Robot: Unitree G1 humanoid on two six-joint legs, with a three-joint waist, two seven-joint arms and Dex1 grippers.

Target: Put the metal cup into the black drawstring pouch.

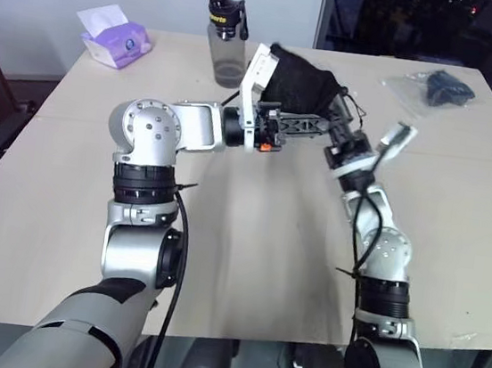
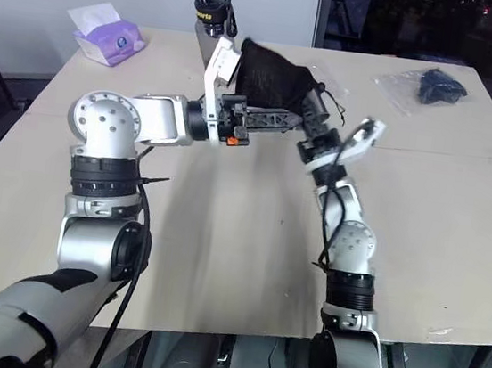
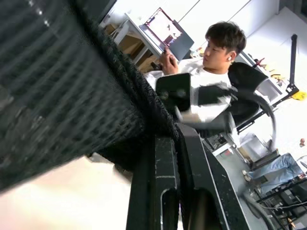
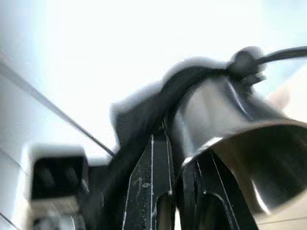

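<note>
Cup [image 4: 240, 139]: steel, rigid, slick, light; right gripper [image 4: 184, 177] pinches its rim, seemingly at the pouch mouth. Pouch [image 1: 301, 88]: limp fabric, mid-air above far table, clenched in left gripper [image 1: 321, 121].

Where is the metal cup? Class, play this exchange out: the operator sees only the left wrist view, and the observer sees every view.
Observer: The right end effector pinches the metal cup by its rim.
Operator: And the fabric against my fingers?
Observer: That is the black drawstring pouch, held by the left end effector up off the table.
Operator: What is behind it?
Observer: A water bottle stands there.
</note>
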